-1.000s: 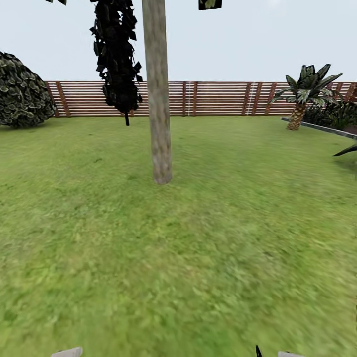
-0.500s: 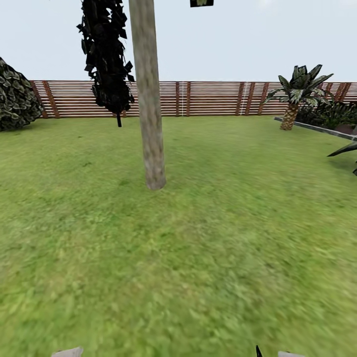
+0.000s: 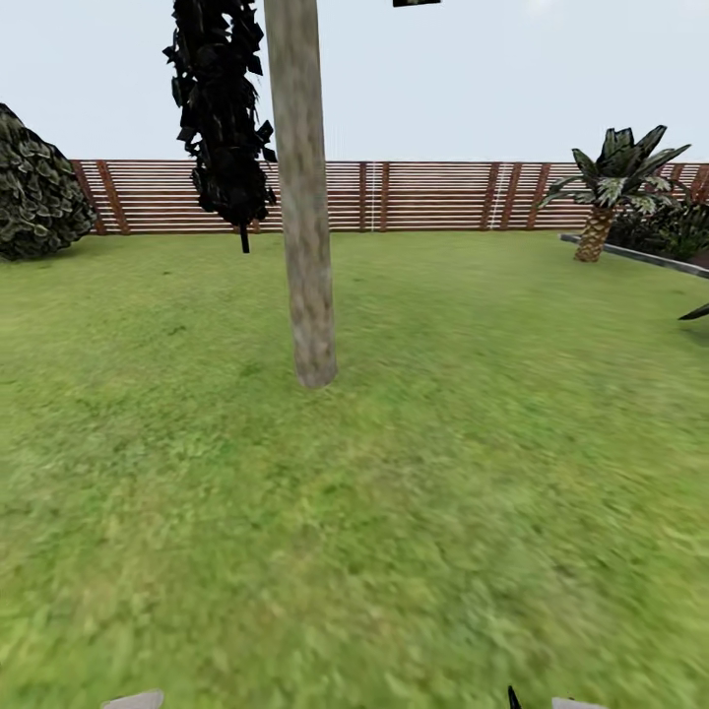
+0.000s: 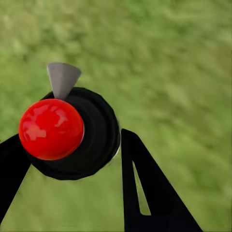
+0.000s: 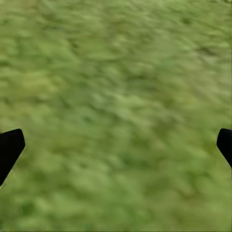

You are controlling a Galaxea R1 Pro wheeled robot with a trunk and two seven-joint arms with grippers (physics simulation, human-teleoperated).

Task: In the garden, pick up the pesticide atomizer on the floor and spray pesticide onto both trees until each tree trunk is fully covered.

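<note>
1. Garden: green lawn (image 3: 414,512) bounded by a slatted brown fence (image 3: 443,195); no writing legible.
2. Pale tree trunk (image 3: 303,197) rises ahead; black conifer (image 3: 219,108) beyond, shrub (image 3: 34,192) far left.
3. Left gripper (image 4: 72,154) clamps the pesticide atomizer (image 4: 77,135), its red knob (image 4: 50,129) facing the camera.
4. Right gripper (image 5: 116,145) spread wide over grass, holding nothing.

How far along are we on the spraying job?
Pickup looks done: the left end effector grips the pesticide atomizer. The right end effector is open over grass. Spraying is left: the tree trunk ahead shows no whitish specks, and it stands some way off.
</note>
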